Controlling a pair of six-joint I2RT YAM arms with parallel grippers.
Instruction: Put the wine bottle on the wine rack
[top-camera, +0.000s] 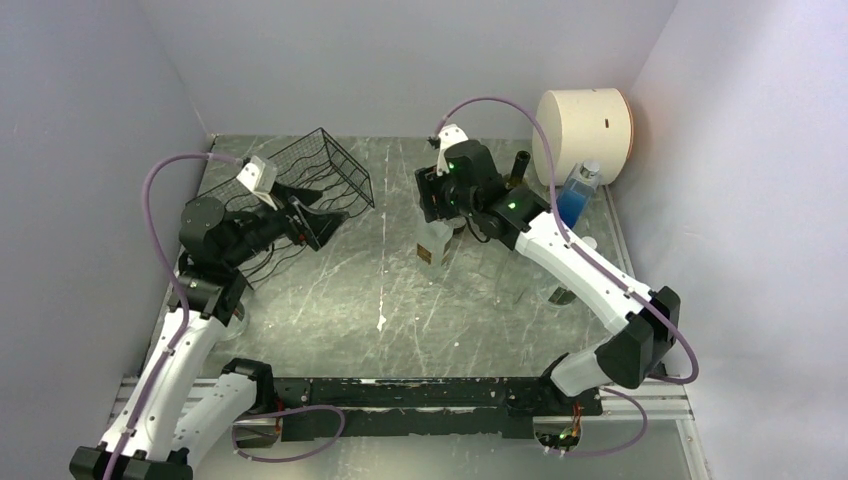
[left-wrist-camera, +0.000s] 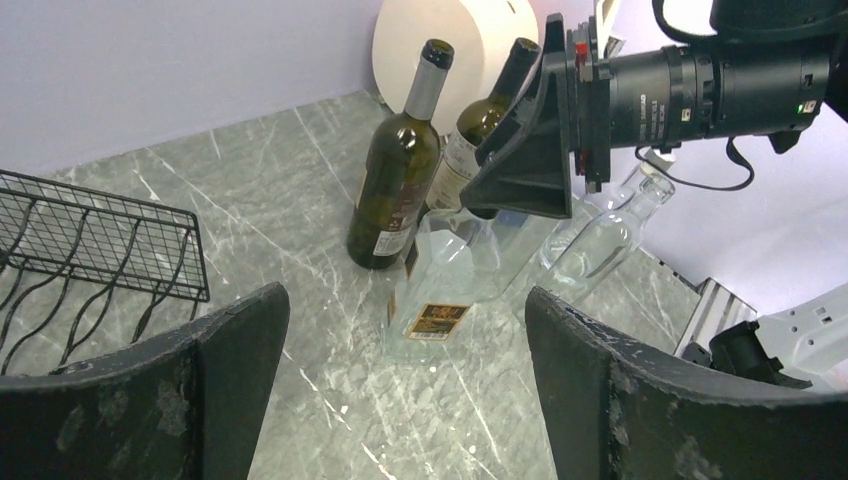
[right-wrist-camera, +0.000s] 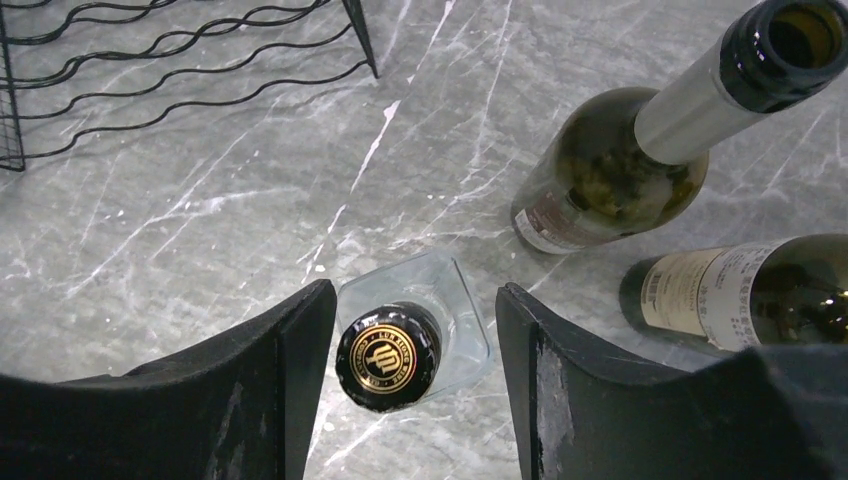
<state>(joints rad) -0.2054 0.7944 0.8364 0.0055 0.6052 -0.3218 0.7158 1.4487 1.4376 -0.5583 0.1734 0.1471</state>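
The wine bottle (right-wrist-camera: 388, 357) is a clear square bottle with a black, gold-printed cap and stands upright on the marble table. My right gripper (right-wrist-camera: 415, 305) hangs over it, open, one finger on each side of the cap; the left finger is almost on the cap and a gap shows on the right. In the top view the right gripper (top-camera: 440, 212) is above that bottle (top-camera: 433, 246). The black wire wine rack (top-camera: 310, 175) stands at the back left. My left gripper (top-camera: 318, 225) is beside it, open and empty, and faces the bottle (left-wrist-camera: 440, 290).
Two dark green bottles (left-wrist-camera: 395, 190) (left-wrist-camera: 470, 140) stand close behind the wine bottle, and another clear bottle stands to its right. A white cylinder (top-camera: 585, 130) and a blue bottle (top-camera: 578, 195) sit at the back right. Walls close in on both sides.
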